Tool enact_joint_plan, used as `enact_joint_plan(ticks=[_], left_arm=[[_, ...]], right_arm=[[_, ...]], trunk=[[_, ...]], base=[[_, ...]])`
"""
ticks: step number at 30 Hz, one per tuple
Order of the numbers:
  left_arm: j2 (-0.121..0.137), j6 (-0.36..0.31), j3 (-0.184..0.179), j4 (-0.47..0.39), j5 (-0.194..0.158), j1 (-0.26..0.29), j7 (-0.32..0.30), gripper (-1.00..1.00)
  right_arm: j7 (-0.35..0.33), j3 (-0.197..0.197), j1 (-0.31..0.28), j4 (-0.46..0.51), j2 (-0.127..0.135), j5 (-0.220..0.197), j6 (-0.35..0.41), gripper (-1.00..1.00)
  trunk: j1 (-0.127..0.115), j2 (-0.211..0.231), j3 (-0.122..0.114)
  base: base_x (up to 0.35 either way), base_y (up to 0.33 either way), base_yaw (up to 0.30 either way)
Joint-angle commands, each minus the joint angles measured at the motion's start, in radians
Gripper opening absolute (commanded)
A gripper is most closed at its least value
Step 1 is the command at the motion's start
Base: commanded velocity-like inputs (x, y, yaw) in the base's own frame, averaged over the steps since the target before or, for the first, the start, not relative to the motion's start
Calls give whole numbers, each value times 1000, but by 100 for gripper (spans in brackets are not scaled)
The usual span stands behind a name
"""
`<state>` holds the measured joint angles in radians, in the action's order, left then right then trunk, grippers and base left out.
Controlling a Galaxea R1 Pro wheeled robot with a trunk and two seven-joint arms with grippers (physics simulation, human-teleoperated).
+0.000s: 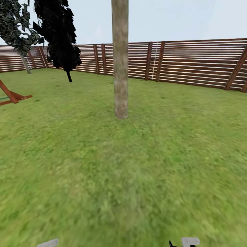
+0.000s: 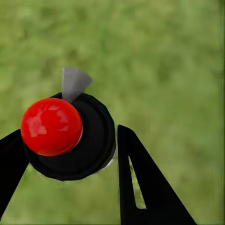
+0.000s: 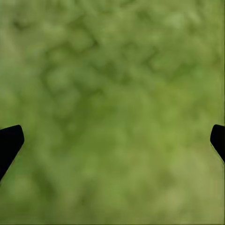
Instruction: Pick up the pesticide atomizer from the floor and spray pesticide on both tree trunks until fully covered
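A thick, mottled beige-grey tree trunk [image 1: 120,58] rises straight from the lawn ahead, a few metres off, its foliage out of the picture. In the left wrist view the pesticide atomizer [image 2: 68,136] sits between my black fingers [image 2: 140,183], seen from above: a black round cap, a red ball top and a grey nozzle. My left gripper [image 2: 70,164] is shut on it. My right gripper [image 3: 112,140] is open over bare grass, with nothing between its fingertips. Grey bits of both arms peek in at the bottom edge of the head view.
A brown slatted fence [image 1: 192,61] closes the lawn at the back. Two thin-trunked dark-leaved trees [image 1: 58,34] stand at the far left. An orange-red wooden frame [image 1: 12,94] lies at the left edge. Grass stretches between me and the trunk.
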<state>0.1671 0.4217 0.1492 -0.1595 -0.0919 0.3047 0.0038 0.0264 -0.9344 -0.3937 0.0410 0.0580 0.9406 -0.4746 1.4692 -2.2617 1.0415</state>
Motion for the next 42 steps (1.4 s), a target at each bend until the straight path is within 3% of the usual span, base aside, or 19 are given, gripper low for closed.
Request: enact_joint_plan(ticks=[1,42], left_arm=[[0,3,-4,1,-9,1,-1,-100],[0,3,-4,1,-9,1,-1,-100]], right_arm=[[3,-8,-1,-1,0,10,-3,100],[3,-7,-1,-1,0,10,-2,100]], trunk=[[0,0,1],[0,0,1]], base=[[341,0,0],[341,0,0]])
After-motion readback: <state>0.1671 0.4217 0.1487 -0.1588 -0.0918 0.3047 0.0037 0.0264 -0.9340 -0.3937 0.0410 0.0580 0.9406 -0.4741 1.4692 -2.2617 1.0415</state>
